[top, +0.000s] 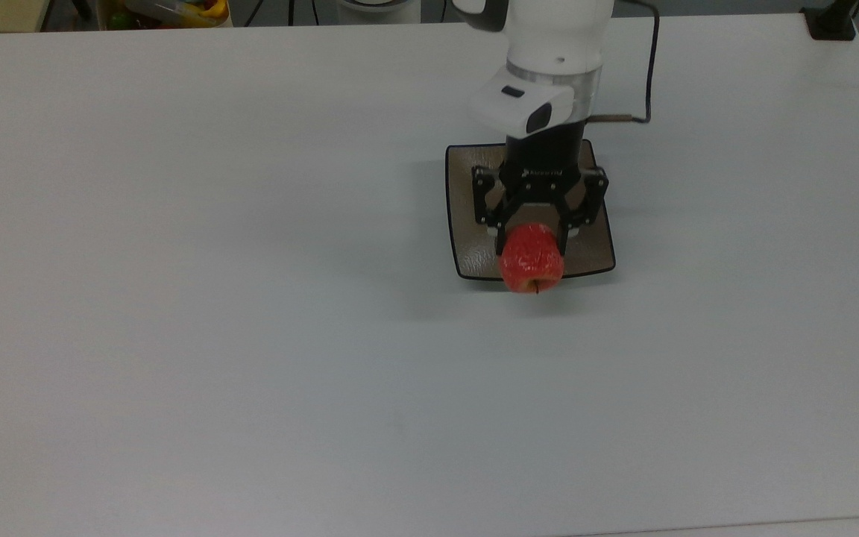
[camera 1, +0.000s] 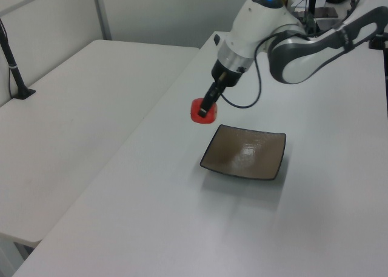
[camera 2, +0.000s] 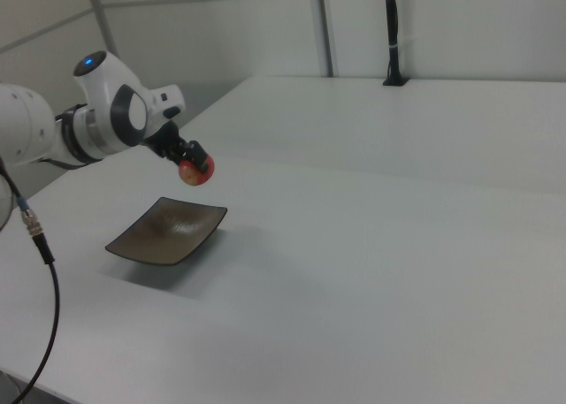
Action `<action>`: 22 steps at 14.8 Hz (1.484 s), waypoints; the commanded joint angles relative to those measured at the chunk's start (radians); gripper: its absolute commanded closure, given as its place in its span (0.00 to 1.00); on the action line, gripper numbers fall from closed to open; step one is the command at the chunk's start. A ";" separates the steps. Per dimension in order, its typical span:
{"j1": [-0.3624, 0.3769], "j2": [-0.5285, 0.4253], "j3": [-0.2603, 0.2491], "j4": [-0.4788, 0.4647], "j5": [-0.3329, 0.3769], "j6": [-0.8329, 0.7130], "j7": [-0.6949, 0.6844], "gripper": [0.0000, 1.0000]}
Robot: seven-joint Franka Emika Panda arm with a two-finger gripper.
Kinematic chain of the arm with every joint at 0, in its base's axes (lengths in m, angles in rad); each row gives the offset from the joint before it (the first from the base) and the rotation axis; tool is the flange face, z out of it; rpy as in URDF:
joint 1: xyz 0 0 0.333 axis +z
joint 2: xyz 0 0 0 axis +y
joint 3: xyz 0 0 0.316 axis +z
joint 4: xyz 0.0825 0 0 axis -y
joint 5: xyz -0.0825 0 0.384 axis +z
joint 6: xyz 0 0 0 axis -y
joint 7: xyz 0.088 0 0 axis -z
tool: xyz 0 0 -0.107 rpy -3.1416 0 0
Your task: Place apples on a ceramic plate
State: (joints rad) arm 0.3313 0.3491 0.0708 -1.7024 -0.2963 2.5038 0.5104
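— Where is the small red speckled apple [top: 531,261] right now?

— Pinched between the two black fingers of the robot's hand [top: 533,237], lifted clear of the white tabletop [top: 213,298]. In the left view the apple [camera 1: 202,110] hangs in the air, with nothing under it but bare tabletop.

— And the square brownish-grey glossy ceramic plate [top: 467,224]?

— It lies flat and empty. In the top view the apple overlaps the plate's near edge, but the side views suggest it is raised and off to one side: in the right view the apple [camera 2: 195,171] floats above and just beyond the plate's [camera 2: 150,241] far corner.

— So which way must the hand go?

— I judge it needs to carry the apple toward the left view's right, over the plate's [camera 1: 267,168] middle, then lower it and let go. The stem points toward the top view's bottom.
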 commanded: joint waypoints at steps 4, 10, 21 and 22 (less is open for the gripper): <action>0.002 -0.133 0.018 -0.189 -0.018 -0.053 -0.033 0.00; 0.006 -0.128 0.018 -0.186 -0.018 -0.053 -0.032 0.00; -0.055 -0.245 0.009 -0.161 0.215 -0.555 -0.277 0.00; -0.061 -0.268 0.006 -0.161 0.230 -0.586 -0.309 0.00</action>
State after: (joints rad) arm 0.3042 0.1672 0.0867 -1.8582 -0.1418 2.0403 0.3489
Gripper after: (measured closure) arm 0.000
